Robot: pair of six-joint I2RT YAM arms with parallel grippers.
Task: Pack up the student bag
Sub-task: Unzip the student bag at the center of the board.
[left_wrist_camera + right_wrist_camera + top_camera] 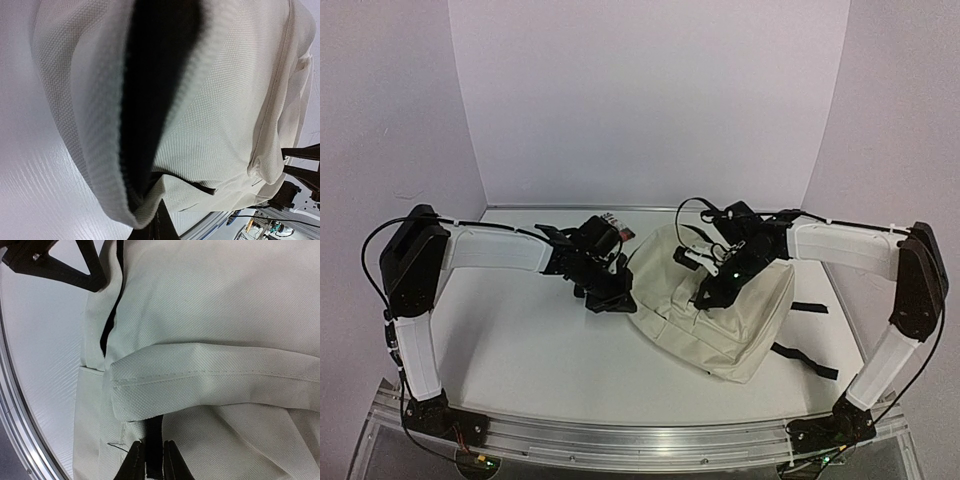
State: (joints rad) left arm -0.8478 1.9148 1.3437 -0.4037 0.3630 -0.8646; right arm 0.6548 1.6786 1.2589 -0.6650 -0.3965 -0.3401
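The student bag lies right of the table's middle, cream with black straps. My left gripper is at the bag's left edge. In the left wrist view its gripper is shut, pinching the cream rim beside the dark open mouth. My right gripper rests on top of the bag. In the right wrist view its gripper is closing on a black pull tab that comes out from under a cream flap. What is inside the bag is hidden.
A small dark and red item lies at the back behind my left gripper. The bag's black straps trail toward the right edge. White walls close the back and sides. A metal rail runs along the near edge.
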